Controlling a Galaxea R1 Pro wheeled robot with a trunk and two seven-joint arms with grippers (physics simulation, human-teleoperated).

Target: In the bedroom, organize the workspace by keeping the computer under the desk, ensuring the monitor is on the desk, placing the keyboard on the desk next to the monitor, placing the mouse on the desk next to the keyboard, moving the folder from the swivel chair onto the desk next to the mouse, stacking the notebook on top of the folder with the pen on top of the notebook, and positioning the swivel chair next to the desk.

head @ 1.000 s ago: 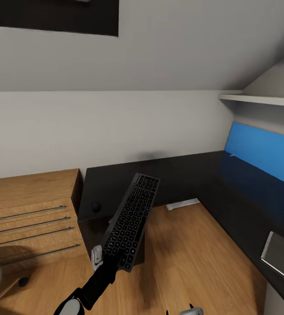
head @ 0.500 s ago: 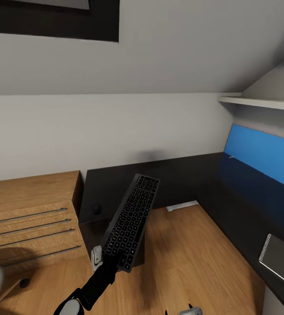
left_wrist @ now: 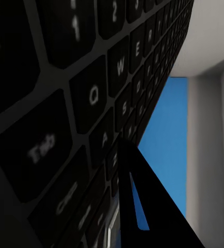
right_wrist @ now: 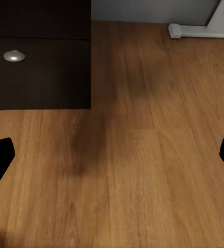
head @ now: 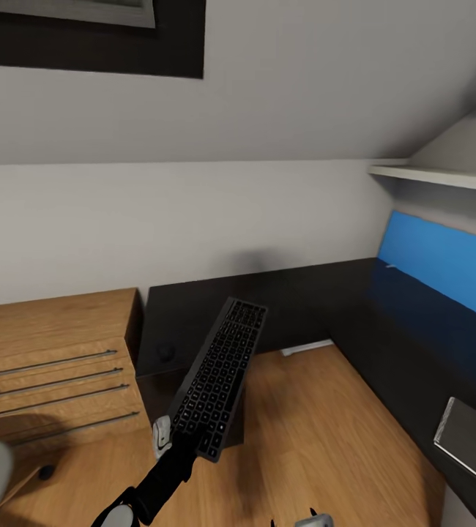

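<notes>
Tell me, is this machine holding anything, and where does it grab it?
Yes: the left gripper holds the keyboard by its near short end. The right gripper is open over bare floor, holding nothing.

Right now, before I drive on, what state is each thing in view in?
keyboard: lifted off the surfaces, tilted, near end clamped in the left gripper, jaws shut on it.
right gripper: jaws open, holding nothing, over bare wood floor.
mouse: resting on the desk near its left end.
oak drawers: all closed.
</notes>
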